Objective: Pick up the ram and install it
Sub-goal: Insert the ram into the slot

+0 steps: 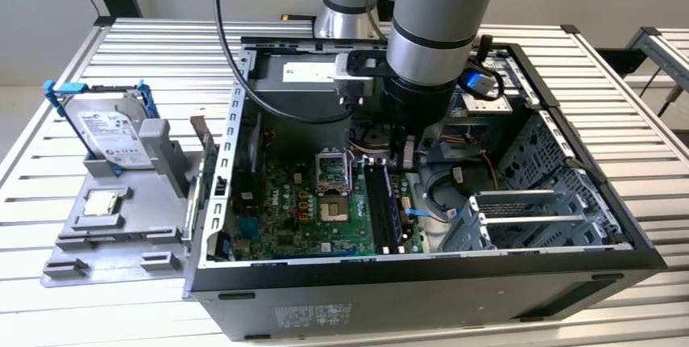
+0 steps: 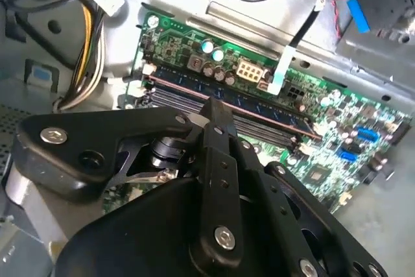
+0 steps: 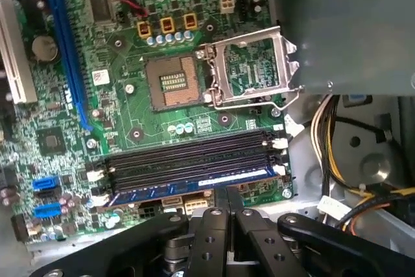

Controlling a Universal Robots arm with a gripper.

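The ram is a long stick with a white label. It lies in the outermost of the black memory slots on the green motherboard, inside the open computer case. In the second wrist view the ram runs along the board's edge. My gripper is down inside the case. Its two black fingers are shut together, and their tip sits over the stick, nearer the end by the cables. Nothing is between the fingers.
The CPU socket stands open with its metal frame flipped up beside the slots. Yellow and black cables hang near the slot ends. A metal drive cage fills the case's right. A hard drive sits in a grey holder on the exterior view's left.
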